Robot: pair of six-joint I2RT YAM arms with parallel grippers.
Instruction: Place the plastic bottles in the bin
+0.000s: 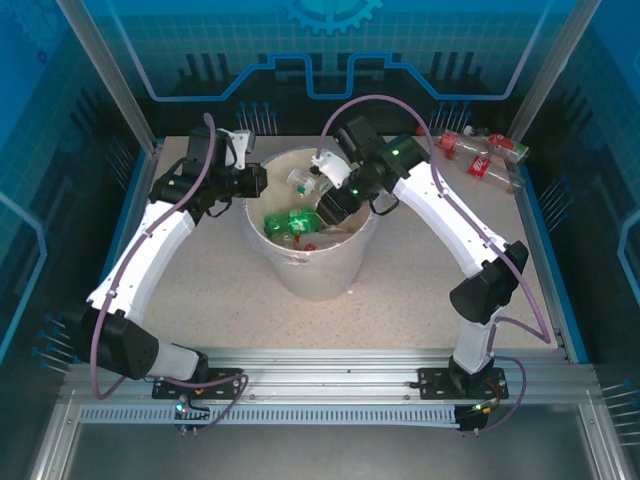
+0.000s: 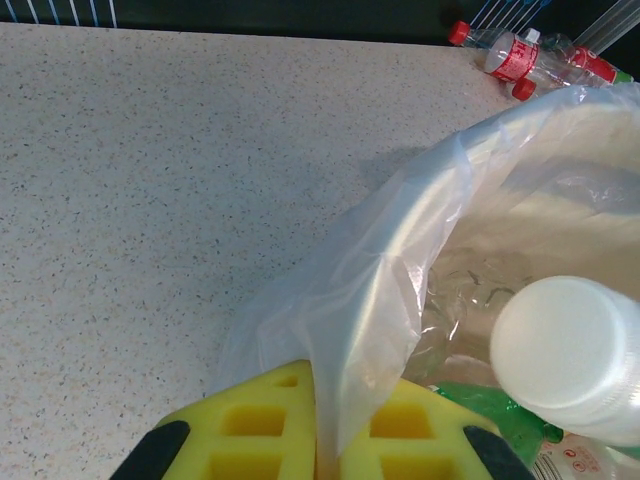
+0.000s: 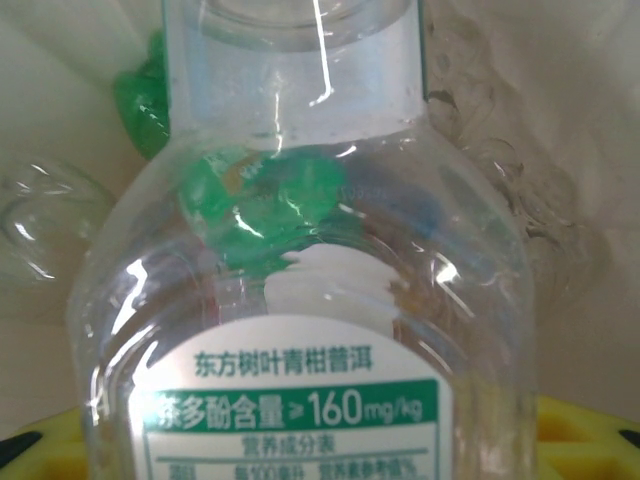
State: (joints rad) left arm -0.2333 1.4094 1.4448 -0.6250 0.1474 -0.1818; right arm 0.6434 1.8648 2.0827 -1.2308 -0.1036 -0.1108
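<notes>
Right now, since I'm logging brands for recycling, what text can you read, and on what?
"东方树叶青柑普洱": white label of the clear bottle, right wrist view.
"茶多酚含量 ≥160mg/kg": green band on that label.
"营养成分表": just under the band; the row below is cut off.
Print on the red-labelled bottles, left wrist view: too small to read.

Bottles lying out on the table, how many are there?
3 bottles bunched in the table's far right corner: left bottle, near bottle, right bottle. Others may be hidden.
</notes>
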